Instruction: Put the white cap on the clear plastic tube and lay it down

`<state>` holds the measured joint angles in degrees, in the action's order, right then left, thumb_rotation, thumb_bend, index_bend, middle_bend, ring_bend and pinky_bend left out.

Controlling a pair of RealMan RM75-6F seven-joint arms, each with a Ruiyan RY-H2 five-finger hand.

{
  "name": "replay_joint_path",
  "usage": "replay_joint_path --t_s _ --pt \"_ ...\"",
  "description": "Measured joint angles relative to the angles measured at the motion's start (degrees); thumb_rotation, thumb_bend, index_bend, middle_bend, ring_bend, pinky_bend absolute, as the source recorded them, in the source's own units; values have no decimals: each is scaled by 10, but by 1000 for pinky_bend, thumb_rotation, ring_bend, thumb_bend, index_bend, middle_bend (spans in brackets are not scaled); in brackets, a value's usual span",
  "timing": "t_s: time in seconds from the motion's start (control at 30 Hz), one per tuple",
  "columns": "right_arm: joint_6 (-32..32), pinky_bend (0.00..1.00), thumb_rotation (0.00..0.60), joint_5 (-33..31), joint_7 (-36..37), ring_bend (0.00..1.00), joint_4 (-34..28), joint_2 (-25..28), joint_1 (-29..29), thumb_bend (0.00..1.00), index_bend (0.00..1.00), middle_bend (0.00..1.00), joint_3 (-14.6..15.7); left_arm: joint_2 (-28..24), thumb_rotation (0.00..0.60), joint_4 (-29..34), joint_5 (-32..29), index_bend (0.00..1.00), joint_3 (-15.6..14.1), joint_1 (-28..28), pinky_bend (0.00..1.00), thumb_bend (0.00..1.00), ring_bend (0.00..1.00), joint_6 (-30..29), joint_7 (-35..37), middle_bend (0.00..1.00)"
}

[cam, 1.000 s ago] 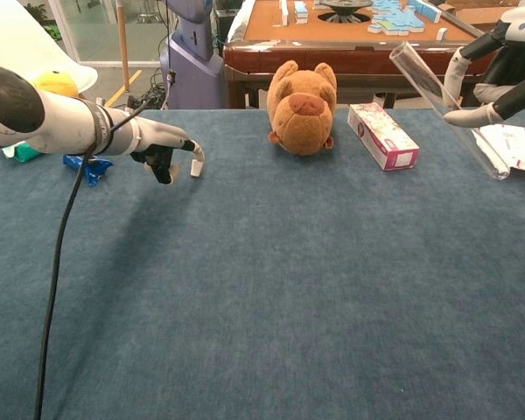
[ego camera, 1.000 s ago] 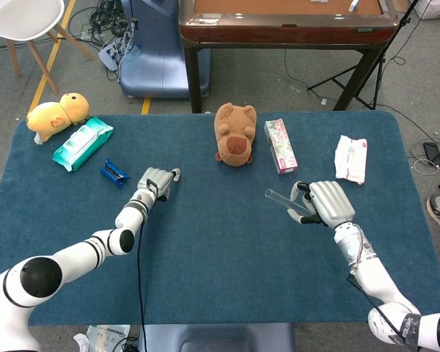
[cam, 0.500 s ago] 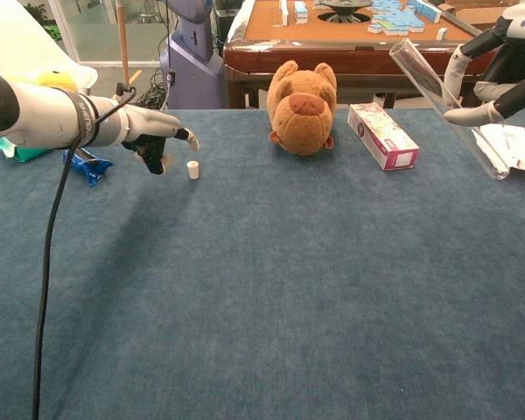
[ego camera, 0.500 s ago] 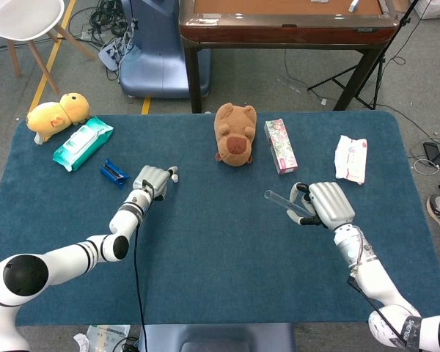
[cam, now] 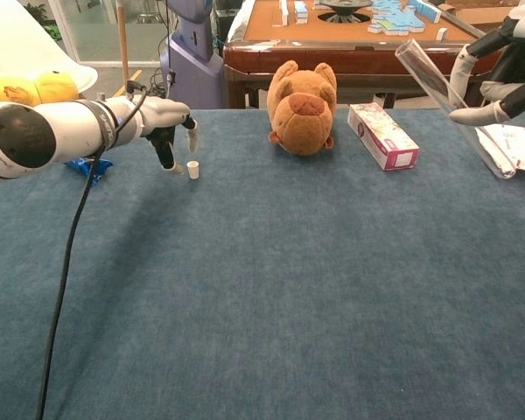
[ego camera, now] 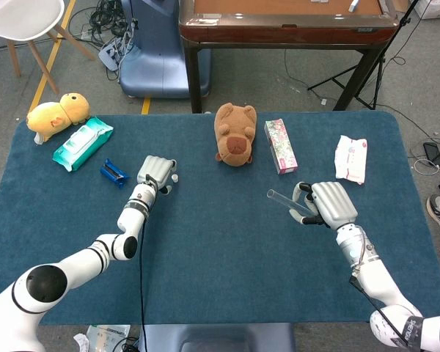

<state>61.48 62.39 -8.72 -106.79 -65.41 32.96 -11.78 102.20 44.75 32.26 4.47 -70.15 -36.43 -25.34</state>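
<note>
Chest view shows the white cap (cam: 192,170) standing upright on the table (cam: 271,289), just in front of the left hand (cam: 171,131), whose fingers point down beside it without clasping it; that hand holds nothing and its fingers look parted. From the head view the cap (ego camera: 174,178) sits at the fingertips of the same hand (ego camera: 155,172), though whether a fingertip touches it is hard to tell at this size.

The right hand (ego camera: 328,204) grips the clear plastic tube (ego camera: 287,202) around its middle, with the open end jutting toward the middle of the table. In the chest view the tube (cam: 451,109) is tilted steeply, high above the cloth, with the right hand (cam: 500,79) closed around it.

The cap is likely very light and rigid (a small plastic piece that could tip or skid on the soft blue cover), so a pinch across its sides between thumb and one fingertip seems the best hold. The tube is probably stiff, smooth and slippery, and it may turn in the grip while the cap is pushed on.

Capping has not begun; tube and cap are well apart.
</note>
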Motion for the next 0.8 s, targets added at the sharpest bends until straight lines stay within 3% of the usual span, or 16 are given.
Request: replay_joint_path --t_s 0.8 --pt "-1 1000 600 -5 4 1000 5 2 -4 529 687 944 -2 80 600 -143 10 421 78 -4 1000 253 1000 80 -37 1000"
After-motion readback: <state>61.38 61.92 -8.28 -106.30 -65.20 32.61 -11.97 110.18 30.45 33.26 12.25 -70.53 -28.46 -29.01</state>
